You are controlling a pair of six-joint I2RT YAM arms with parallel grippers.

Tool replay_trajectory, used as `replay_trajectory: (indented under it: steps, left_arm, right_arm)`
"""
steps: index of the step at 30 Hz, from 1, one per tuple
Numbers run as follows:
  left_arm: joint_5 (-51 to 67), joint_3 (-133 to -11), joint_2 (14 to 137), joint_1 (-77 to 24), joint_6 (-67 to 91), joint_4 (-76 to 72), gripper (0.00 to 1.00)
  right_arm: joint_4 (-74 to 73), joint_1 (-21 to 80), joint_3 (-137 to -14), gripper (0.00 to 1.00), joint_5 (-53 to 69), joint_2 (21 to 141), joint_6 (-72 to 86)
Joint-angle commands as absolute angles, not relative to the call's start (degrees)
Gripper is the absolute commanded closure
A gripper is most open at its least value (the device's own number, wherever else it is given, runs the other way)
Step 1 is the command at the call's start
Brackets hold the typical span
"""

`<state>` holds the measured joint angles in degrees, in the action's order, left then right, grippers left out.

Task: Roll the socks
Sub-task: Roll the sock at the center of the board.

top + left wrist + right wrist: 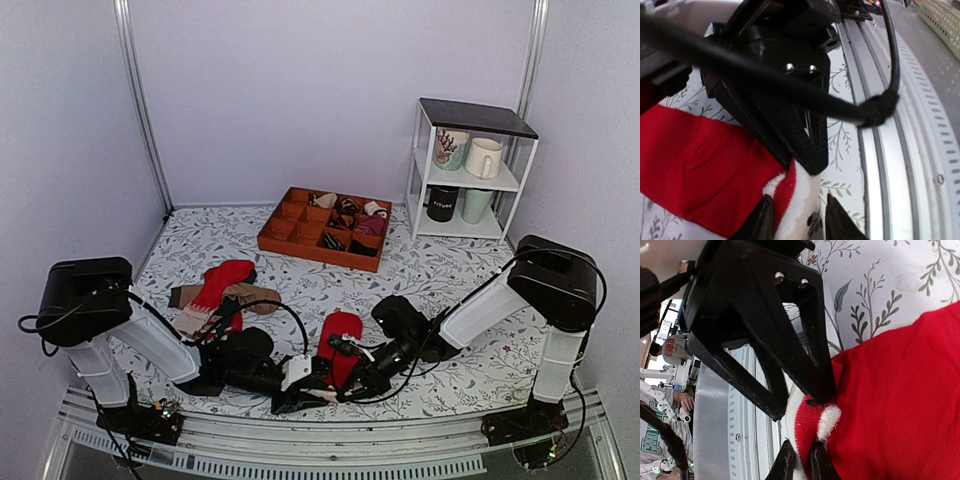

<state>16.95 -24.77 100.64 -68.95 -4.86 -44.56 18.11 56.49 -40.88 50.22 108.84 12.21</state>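
**Top external.** Two arms reach in to the middle of the table's (470, 290) near edge. There the socks (341, 335), one flat bright red piece, lie with their near end between the left gripper (315, 392) and the right gripper (348, 385). The fingertips are hidden in dark clutter. A mixed sock heap (222, 290) lies toward the left edge. One orange tray (315, 256) sits at the far middle, with bundles in some compartments. At the far right corner is one white shelf (476, 117) holding four mugs. The black mug (441, 204) carries writing too small to read.

**Left wrist.** The left gripper (322, 395) is closing on the whitish, red-striped cuff, with a finger (762, 222) on each side. The red body of the socks (695, 170) spreads left. The right gripper (810, 160) meets the cuff from above, and a blurred cable (790, 90) crosses the picture.

**Right wrist.** The right gripper (802, 467) pinches the cuff edge, its two fingers almost together. The left gripper (800, 402) straddles the cuff. The socks (900, 405) fill the right side. Beyond the near edge, cut off, are a person's hand (685, 400) and green lettering I cannot read.
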Motion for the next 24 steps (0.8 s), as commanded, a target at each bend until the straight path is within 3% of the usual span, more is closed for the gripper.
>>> replay_trajectory:
  steps: [1,4,6,13,16,19,24]
  left_arm:
    - [16.8,-25.0,103.3,-68.7,-3.9,-40.8,0.68]
    - [18.2,-25.0,103.7,-68.8,-3.2,-40.7,0.78]
    - [19.1,-25.2,103.9,-68.8,-2.7,-39.8,1.0]
    - [20.9,-25.2,104.8,-68.7,5.5,-35.8,1.0]
    - [21.7,-24.8,105.8,-68.6,11.2,-34.1,1.0]
    - [22.5,-25.0,107.6,-68.6,15.2,-31.9,1.0]
    - [24.4,-25.3,110.7,-67.9,19.4,-28.5,1.0]
  right_arm:
    - [5.3,56.4,-38.0,0.89,45.7,112.9,11.6]
    - [5.2,56.3,-38.1,0.89,45.9,112.9,11.5]
    - [5.1,56.3,-38.2,0.89,45.9,112.9,11.4]
    - [4.6,55.8,-38.9,0.87,45.2,111.2,10.4]
    - [5.8,55.7,-39.0,0.81,43.6,109.3,9.8]
    - [7.9,55.7,-38.5,0.69,38.2,104.1,9.3]
    - [17.7,55.8,-32.5,0.63,31.5,90.6,4.8]
